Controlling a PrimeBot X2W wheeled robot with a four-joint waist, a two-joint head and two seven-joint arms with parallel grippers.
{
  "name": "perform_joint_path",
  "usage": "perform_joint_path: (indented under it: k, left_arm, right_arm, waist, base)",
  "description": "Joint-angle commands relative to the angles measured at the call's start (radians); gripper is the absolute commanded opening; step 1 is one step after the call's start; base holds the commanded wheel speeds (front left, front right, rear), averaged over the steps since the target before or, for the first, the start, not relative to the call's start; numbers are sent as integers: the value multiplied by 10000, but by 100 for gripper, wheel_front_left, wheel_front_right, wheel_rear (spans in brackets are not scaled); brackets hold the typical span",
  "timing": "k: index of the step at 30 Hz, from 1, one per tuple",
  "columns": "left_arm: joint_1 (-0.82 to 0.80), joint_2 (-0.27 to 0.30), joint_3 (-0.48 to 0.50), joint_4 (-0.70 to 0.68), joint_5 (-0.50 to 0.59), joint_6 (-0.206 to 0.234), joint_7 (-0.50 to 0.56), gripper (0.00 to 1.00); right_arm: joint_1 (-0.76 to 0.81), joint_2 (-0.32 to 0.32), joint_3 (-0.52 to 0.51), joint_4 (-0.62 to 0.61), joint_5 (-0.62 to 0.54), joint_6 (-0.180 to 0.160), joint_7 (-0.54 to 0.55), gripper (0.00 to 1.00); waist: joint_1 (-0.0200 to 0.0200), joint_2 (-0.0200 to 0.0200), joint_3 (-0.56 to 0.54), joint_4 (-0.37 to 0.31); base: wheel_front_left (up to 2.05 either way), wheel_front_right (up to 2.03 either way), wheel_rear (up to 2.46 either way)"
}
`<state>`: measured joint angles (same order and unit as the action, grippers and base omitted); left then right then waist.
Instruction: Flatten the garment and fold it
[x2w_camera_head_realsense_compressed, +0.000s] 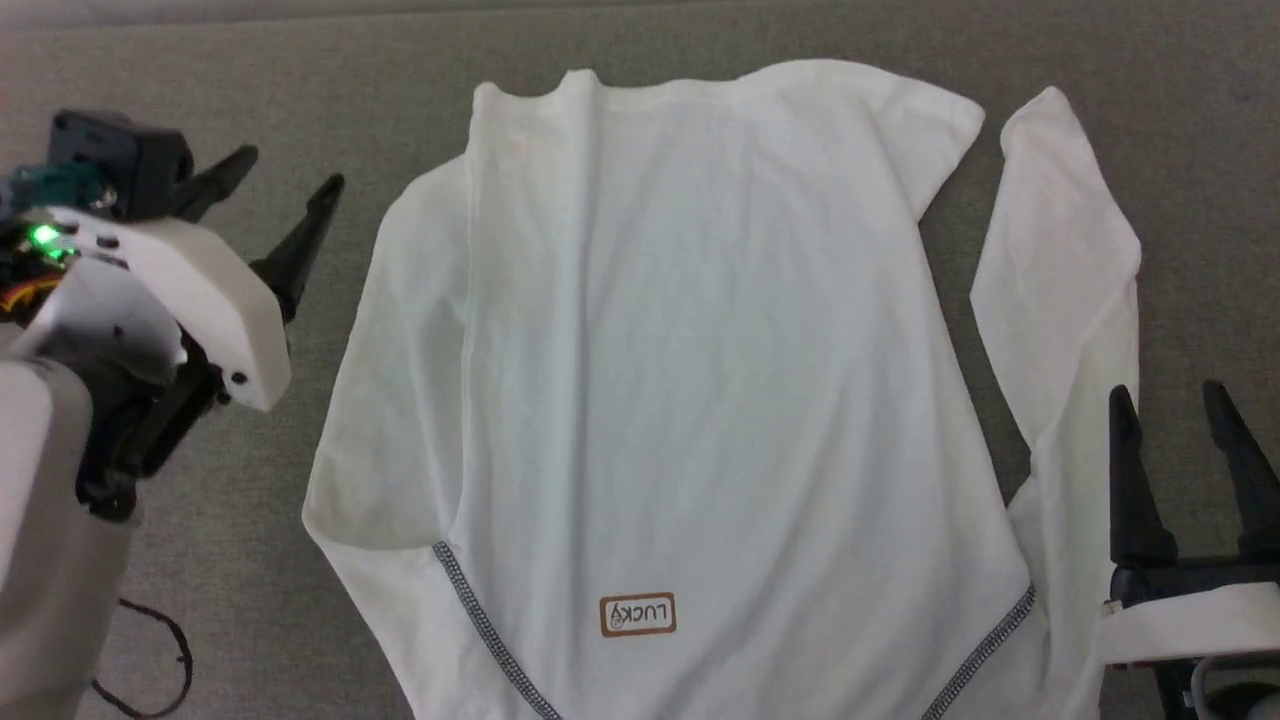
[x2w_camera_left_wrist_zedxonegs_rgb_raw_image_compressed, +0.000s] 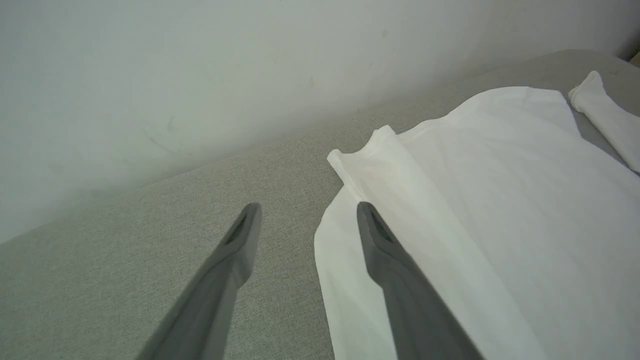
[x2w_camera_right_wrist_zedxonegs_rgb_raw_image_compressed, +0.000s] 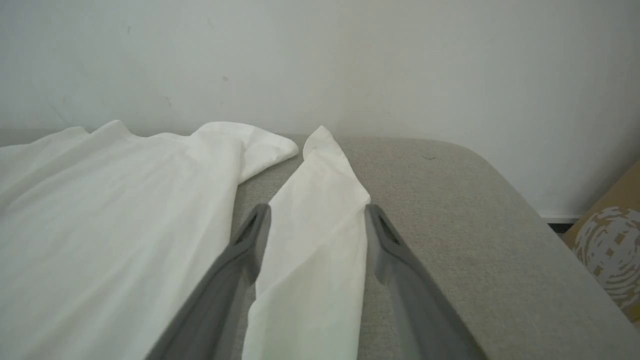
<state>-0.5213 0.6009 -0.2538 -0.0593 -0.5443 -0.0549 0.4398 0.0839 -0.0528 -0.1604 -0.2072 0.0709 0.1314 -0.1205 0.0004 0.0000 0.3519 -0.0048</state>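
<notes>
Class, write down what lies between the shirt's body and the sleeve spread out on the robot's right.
Only a bare strip of grey cushion separates the shirt from that sleeve; the head view and the right wrist view both show it.

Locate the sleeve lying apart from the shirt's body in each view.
Head view: the sleeve lies at the right, beside the right gripper.
Left wrist view: sleeve in the top right corner.
Right wrist view: sleeve at centre, seen between that gripper's fingers.
Shared landmark: the small peak in the shirt's hem.
</notes>
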Motion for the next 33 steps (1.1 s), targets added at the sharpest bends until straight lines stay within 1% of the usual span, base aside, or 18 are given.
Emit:
perform_joint_path:
  k: [1, 5, 6, 10, 13, 15, 22, 30, 31, 32, 33]
  left_arm:
    - [-702, 46, -46, 326, -326, -147, 582, 100]
    - [-1604, -108, -152, 1027, -1042, -245, 1740, 100]
    - [-1604, -108, -152, 1027, -1042, -245, 1740, 100]
    - [-2097, -51, -280, 1410, -1455, -321, 2638, 100]
    - [-2323, -89, -297, 1531, -1651, -332, 2909, 100]
    - [-2406, -14, -401, 1609, -1604, -357, 3063, 100]
    - [-2337, 1, -549, 1833, -1831, -330, 3537, 100]
    - [-2067, -254, -577, 1774, -2611, -185, 4277, 100]
    - [-2051, -256, -592, 1758, -2645, -189, 4317, 27]
    - [-2040, -254, -631, 1745, -2676, -236, 4310, 0]
    - [-2053, -254, -638, 1744, -2668, -268, 4242, 0]
  right_arm:
    - [-294, 25, 15, 24, 44, -7, -93, 100]
    - [-533, 25, 42, 17, -14, -7, -81, 100]
    - [-533, 25, 42, 17, -14, -7, -81, 100]
    - [-662, 26, 71, -9, -40, -7, -43, 100]
    - [-682, 26, -10, -10, -57, -7, -18, 100]
    - [-688, 26, -37, -14, -48, -7, -16, 100]
    - [-749, 26, -56, -17, -4, -7, -29, 100]
    - [-831, 26, -113, 20, -11, -7, 13, 100]
    - [-845, 26, -105, 31, -9, -7, 18, 100]
    - [-879, 26, -81, 58, -1, -7, 27, 100]
    - [-897, 26, -71, 70, 6, -7, 32, 100]
  waist:
    - [-4, 0, 1027, -103]
    - [-4, 0, 1446, -172]
    - [-4, 0, 1446, -172]
    - [-4, 0, 1744, -281]
    - [-4, 0, 1900, -312]
    - [-4, 0, 1981, -333]
    - [-4, 0, 2145, -396]
    - [-4, 0, 2240, -420]
    - [-4, 0, 2254, -430]
    - [-4, 0, 2272, -455]
    - [-4, 0, 2281, -469]
  base:
    - [0, 0, 0]
    - [0, 0, 0]
    - [0, 0, 0]
    - [0, 0, 0]
    - [0, 0, 0]
    - [0, 0, 0]
    - [0, 0, 0]
    - [0, 0, 0]
    - [0, 0, 0]
    - [0, 0, 0]
    - [0, 0, 0]
